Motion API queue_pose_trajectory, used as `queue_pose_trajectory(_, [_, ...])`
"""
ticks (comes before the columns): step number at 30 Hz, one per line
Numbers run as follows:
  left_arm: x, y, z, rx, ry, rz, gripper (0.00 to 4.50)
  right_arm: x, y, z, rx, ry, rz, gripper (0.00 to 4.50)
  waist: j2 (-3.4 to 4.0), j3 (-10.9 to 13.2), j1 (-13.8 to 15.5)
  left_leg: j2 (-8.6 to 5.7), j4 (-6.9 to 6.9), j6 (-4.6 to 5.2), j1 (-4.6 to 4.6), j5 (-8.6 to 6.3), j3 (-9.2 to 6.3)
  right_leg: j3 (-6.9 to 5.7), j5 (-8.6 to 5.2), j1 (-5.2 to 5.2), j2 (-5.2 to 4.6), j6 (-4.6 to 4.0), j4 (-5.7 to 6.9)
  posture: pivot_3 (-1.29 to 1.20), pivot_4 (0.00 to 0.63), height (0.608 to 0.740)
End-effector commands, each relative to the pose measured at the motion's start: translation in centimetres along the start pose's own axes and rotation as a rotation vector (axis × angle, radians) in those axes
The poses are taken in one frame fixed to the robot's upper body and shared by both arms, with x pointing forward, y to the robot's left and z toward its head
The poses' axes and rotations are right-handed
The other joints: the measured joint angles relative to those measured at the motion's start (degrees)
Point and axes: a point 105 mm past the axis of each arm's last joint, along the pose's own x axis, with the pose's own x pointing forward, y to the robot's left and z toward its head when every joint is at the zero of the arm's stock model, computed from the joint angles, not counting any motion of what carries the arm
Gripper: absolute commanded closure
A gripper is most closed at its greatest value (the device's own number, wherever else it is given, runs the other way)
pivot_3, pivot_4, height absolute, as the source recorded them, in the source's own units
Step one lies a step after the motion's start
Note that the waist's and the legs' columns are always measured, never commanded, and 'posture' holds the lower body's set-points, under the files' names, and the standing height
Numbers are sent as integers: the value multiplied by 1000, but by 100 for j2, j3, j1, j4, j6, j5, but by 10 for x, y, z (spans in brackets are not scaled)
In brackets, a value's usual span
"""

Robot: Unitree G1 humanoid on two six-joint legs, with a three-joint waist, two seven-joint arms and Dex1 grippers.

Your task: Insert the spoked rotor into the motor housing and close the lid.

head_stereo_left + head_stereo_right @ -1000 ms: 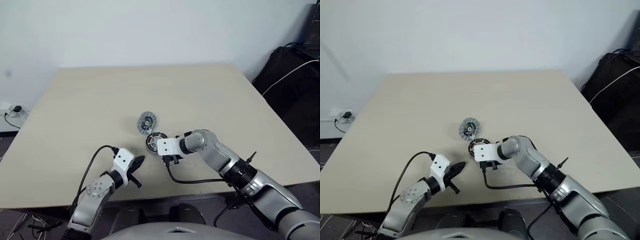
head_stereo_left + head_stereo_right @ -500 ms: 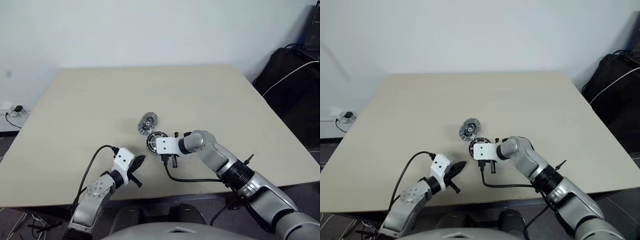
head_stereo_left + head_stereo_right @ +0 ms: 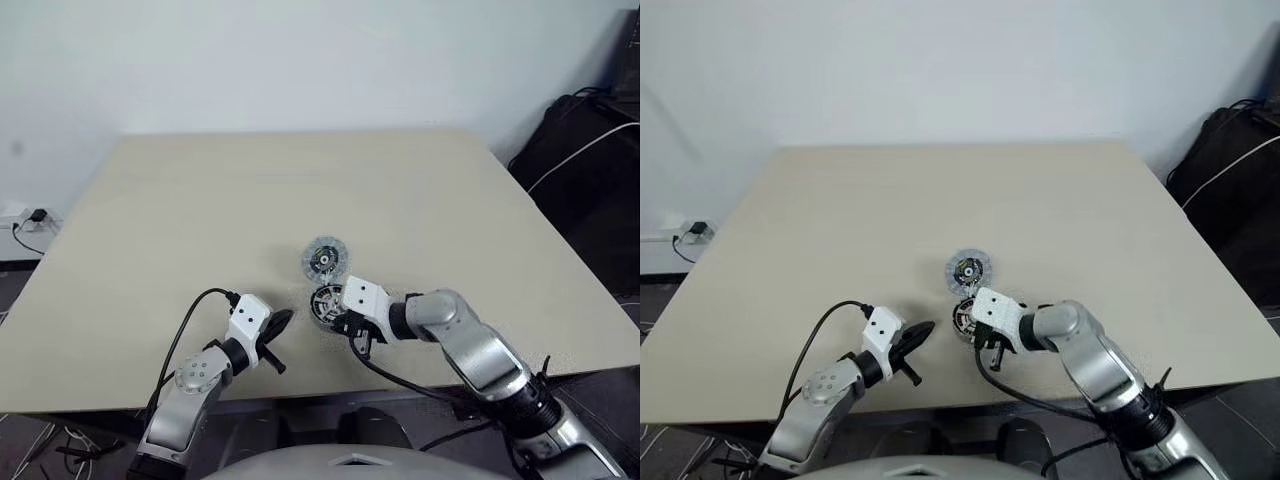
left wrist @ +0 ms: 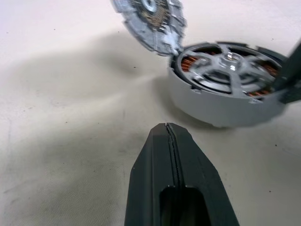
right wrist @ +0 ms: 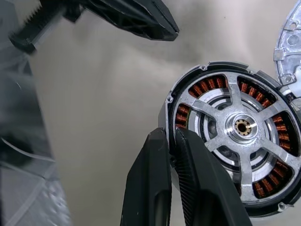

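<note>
The motor housing (image 5: 221, 141) lies flat near the table's front edge, with copper windings showing under the silver spoked rotor (image 5: 242, 127) seated in it. The lid (image 3: 326, 260) stands tilted up from the housing's far edge, its ribbed face and dark centre toward me. My right gripper (image 5: 170, 134) comes in from the right and is shut on the housing's rim, one finger on each side of the wall. My left gripper (image 4: 165, 128) is shut and empty. It points at the housing (image 4: 225, 94) from a short way to its left, not touching it.
The beige table (image 3: 200, 200) stretches wide behind and to both sides of the parts. A black cable (image 3: 185, 325) loops along my left forearm. Dark bags and a white cord (image 3: 580, 150) lie off the table's right side.
My right gripper has drawn back toward me, rolled and closed on the housing's rim. The housing and lid have slid right and nearer with it. My left gripper has stayed put.
</note>
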Motion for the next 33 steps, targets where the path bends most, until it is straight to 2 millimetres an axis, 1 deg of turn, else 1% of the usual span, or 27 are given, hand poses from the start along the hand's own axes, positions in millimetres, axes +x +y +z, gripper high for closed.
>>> queue_pose_trajectory(1, [4, -4, 10, 9, -45, -28, 4500, -3, -9, 18, 68, -68, -127, 4498, 0, 1, -4, 0, 0, 0, 0, 0, 0, 1, 0, -1, 0, 0, 0, 0, 0, 740])
queue_pose_trajectory(4, [5, -5, 10, 9, -44, -33, 4500, 6, -16, 20, 155, -74, -215, 4498, 0, 2, -3, 0, 0, -2, -1, 1, 1, 0, 1, -2, 1, 1, 1, 0, 0, 740])
queue_pose_trajectory(6, [5, -5, 10, 9, -42, -35, 4500, 11, -17, 22, 186, -77, -240, 4498, 0, 2, -3, -1, 0, -3, -1, 1, 1, 1, 1, -1, 1, 1, 1, 0, 0, 740])
queue_pose_trajectory(9, [5, -5, 10, 11, -40, -37, 4500, 17, -14, 25, 198, -75, -236, 4498, 1, 2, -3, -2, -1, -2, -3, 1, 1, 1, 2, -1, 1, 2, -2, 0, 0, 740])
queue_pose_trajectory(12, [4, -4, 10, 12, -37, -37, 4500, 19, -6, 22, 171, -38, -179, 4498, 1, 3, -9, -3, -1, -2, -3, 1, 1, 1, 2, 0, 1, 4, -5, 0, 0, 740])
queue_pose_trajectory(14, [4, -4, 10, 13, -37, -36, 4500, 17, -4, 21, 144, -17, -164, 3807, 2, 3, -12, -3, -1, -2, -3, 1, 1, 1, 2, 0, 2, 4, -5, 0, 0, 740])
queue_pose_trajectory(15, [4, -4, 10, 13, -37, -36, 4500, 15, -4, 23, 132, -17, -147, 3556, 2, 3, -18, -3, -2, -2, -3, 1, 1, 1, 2, 0, 2, 3, -5, 0, 0, 740])
queue_pose_trajectory(21, [3, -3, 10, 13, -37, -33, 4500, -2, 0, 36, 12, -29, -38, 3556, 1, 3, -34, -2, -1, 0, -1, 0, 1, -1, 2, 1, 2, 4, -6, 0, 0, 740])
queue_pose_trajectory(22, [3, -3, 10, 13, -37, -32, 4500, -6, 2, 40, -13, -42, -10, 3556, 1, 3, -33, -2, -1, 2, -1, -1, 1, -2, 2, 1, 2, 4, -8, 0, 0, 740])
queue_pose_trajectory(24, [3, -3, 10, 13, -38, -29, 4500, -13, 2, 49, -118, -79, 14, 3556, 0, 4, -28, -2, -1, 5, -2, -3, 0, -3, 2, 2, 3, 4, -10, 0, 0, 740])
queue_pose_trajectory(26, [3, -2, 10, 13, -38, -28, 4500, -16, -4, 49, -291, -68, -10, 3556, 0, 4, -26, -2, -1, 8, -2, -4, 0, -4, 2, 3, 3, 5, -13, 0, 0, 740])
queue_pose_trajectory(27, [3, -2, 10, 13, -38, -28, 4500, -16, -6, 45, -350, -47, -12, 3556, -3, 5, -17, -2, -1, 10, -2, -5, 0, -5, 2, 5, 3, 7, -17, 0, 0, 740])
queue_pose_trajectory(29, [3, -2, 10, 12, -39, -27, 4500, -16, -11, 29, -491, 59, -5, 3556, -4, 6, -15, -3, -1, 14, -3, -7, 1, -5, 3, 6, 3, 9, -22, 0, 0, 740])
queue_pose_trajectory(30, [2, -2, 9, 10, -38, -25, 4500, -16, -10, 21, -542, 107, 25, 3556, -6, 6, -15, -3, -1, 15, -2, -8, 2, -5, 4, 7, 3, 11, -24, 0, 0, 740])
queue_pose_trajectory(33, [2, -2, 9, 6, -37, -20, 4500, -15, -7, 7, -638, 178, 102, 3556, -12, 9, -10, -3, -1, 16, -3, -8, 2, -5, 4, 7, 3, 11, -26, 0, 0, 740])
